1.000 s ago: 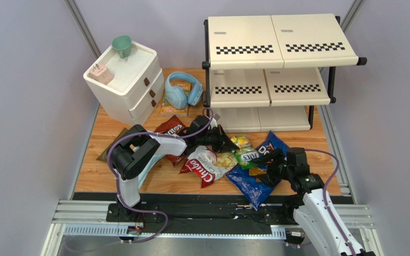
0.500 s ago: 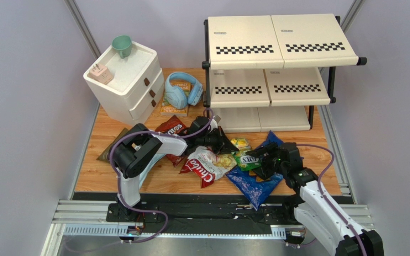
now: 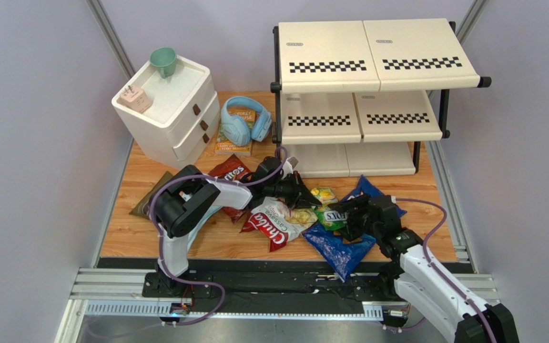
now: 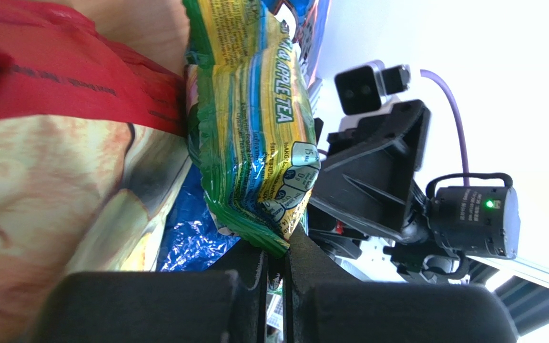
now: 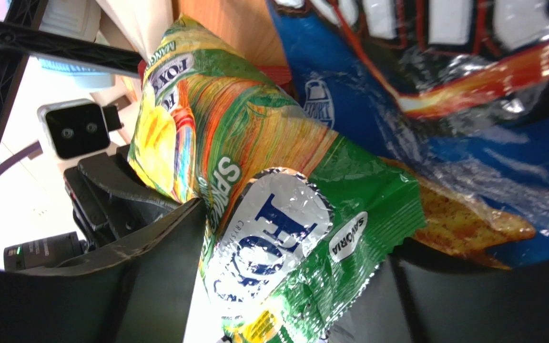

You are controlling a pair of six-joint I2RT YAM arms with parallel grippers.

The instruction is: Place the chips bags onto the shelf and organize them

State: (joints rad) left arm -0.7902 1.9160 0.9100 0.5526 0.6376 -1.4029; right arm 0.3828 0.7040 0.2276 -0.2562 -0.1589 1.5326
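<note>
The shelf (image 3: 377,78) stands back right with no bag showing on its boards, and the chips bags (image 3: 284,214) lie heaped in front of it (blue Doritos bag (image 3: 338,250) nearest the right arm). The small green-yellow bag (image 3: 327,204) sits mid-pile. The left gripper (image 4: 276,261) is pressed together on the bag's end seam, likely to pull it clear, and the right gripper (image 5: 288,257) has its jaws spread around the other end, probably readying a second hold.

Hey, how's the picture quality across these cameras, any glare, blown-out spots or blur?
Top external view: evenly lit, the shelf checker strips crisp. Left wrist view: white blown-out background behind the sharp green-yellow bag. Right wrist view: glare streaks on the blue Doritos bag, washed-out left side.
</note>
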